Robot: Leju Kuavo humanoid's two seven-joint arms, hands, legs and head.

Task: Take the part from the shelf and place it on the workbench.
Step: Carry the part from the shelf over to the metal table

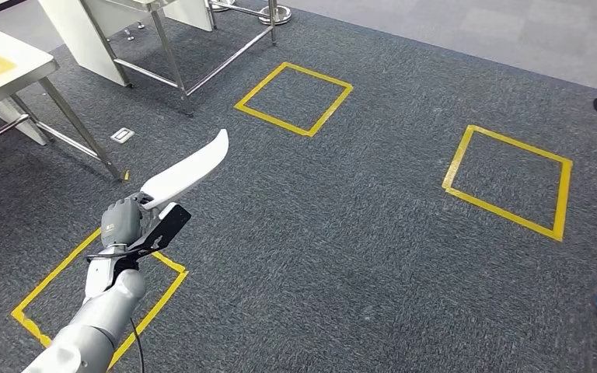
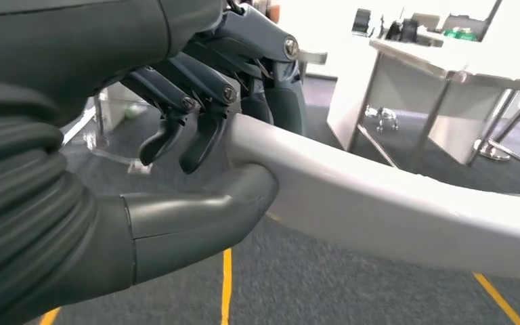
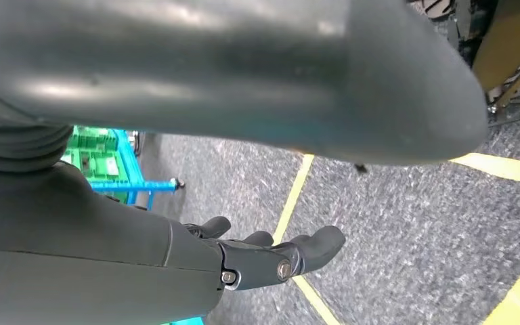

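Left hand [image 1: 122, 220] grips one end of the long, curved, glossy white plastic part [image 1: 187, 171], holding it up over the dark grey carpet [image 1: 357, 225]; the part's free end points forward and up, toward the tables. Left wrist view confirms the hold: thick grey thumb [image 2: 196, 210] presses one face of the white part [image 2: 393, 203], dark fingers [image 2: 189, 115] curl over the other face, so the part is clamped between them. Silver left arm [image 1: 93, 326] comes in from the lower left, above a yellow tape square [image 1: 155, 299] on the carpet. Two more yellow tape squares lie ahead, one in the middle [image 1: 294, 99] and one off to the right [image 1: 509, 181]. White-topped metal-legged workbench [image 1: 4, 66] sits at upper left, well apart from the part; a second metal-framed table [image 1: 163, 39] stands behind it. Right hand [image 3: 264, 254] hangs over the carpet with nothing in it, fingers loosely curled and apart; a blue frame with green crates [image 3: 105, 162] stands beyond it.
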